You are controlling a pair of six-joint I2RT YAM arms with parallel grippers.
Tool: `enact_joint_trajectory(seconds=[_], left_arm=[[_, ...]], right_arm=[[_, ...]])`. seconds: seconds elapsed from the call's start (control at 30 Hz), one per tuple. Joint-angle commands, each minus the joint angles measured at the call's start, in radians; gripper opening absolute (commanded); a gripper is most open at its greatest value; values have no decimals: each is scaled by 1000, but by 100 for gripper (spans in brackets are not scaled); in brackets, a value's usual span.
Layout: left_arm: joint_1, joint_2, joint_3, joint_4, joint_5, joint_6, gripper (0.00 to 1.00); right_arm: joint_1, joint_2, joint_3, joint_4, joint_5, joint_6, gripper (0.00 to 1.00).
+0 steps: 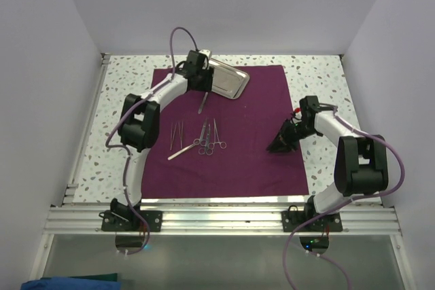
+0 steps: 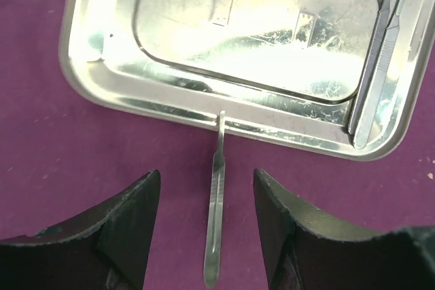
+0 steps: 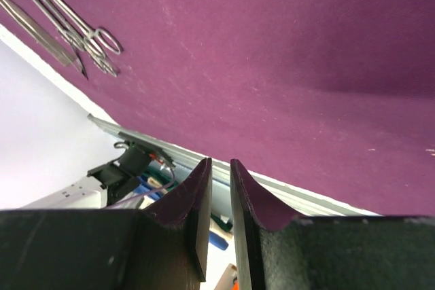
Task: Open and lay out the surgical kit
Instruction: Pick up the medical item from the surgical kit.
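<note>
Upper centre of overhead frame: left gripper (image 2: 207,222) jaws wide, straddling scalpel handle (image 2: 215,215) without touching; tip meets steel tray (image 2: 95,86) rim, probably just set down. Second handle (image 2: 377,66) in tray. Scissors (image 1: 206,142) on cloth (image 1: 258,147). Right gripper (image 3: 219,202) nearly closed, empty.

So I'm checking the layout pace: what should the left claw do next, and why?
Probably lower the open left claw and close it on the handle. The thin silver scalpel handle lies free between its fingers on the plum cloth wrap, tip at the shiny rectangular steel tray's rim. Another handle remains inside to fetch.
</note>
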Motion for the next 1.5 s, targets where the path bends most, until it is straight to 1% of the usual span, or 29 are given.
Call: enact_joint_trajectory(seconds=[0.0,0.13,0.17,0.33,0.47,0.67,0.83,0.93,0.97,1.03,1.07,1.1,1.13,1.4,1.43,1.47], left_arm=[[0,46,85,-5,44,29,60],[0,83,111,1,44,32,59],[0,89,125,-1,64,33,59],[-4,112,129,-4,74,47,54],[-12,109,94,-12,66,58,49],[-12,80,1,11,52,56,47],[-12,81,-24,12,54,55,44],[-13,94,-20,8,60,53,34],[-12,100,-7,1,60,52,24],[-12,104,13,-11,57,53,13],[-13,101,29,-16,55,53,5],[-12,100,39,-21,51,52,1],[-12,97,46,-21,51,50,0],[-12,52,213,-99,52,21,0],[-12,46,238,-108,52,15,0],[-12,26,247,-125,52,-3,0]], right_arm=[[-16,11,67,-44,36,-33,21],[-22,45,86,-51,38,-38,21],[-22,57,89,-51,38,-38,21],[-25,88,102,-46,35,-38,21],[-27,106,101,-31,22,-35,20],[-38,117,95,-26,16,-39,20],[-41,117,83,-23,12,-47,20],[-41,116,76,-21,7,-47,20],[-41,113,75,-20,5,-47,20],[-41,111,73,-21,4,-50,20],[-41,108,72,-22,4,-50,20],[-41,105,70,-20,1,-49,20],[-42,102,69,-20,-1,-49,20],[-41,62,81,-38,-5,-62,19],[-68,44,89,-55,5,-65,19],[-68,34,108,-67,15,-73,19]])
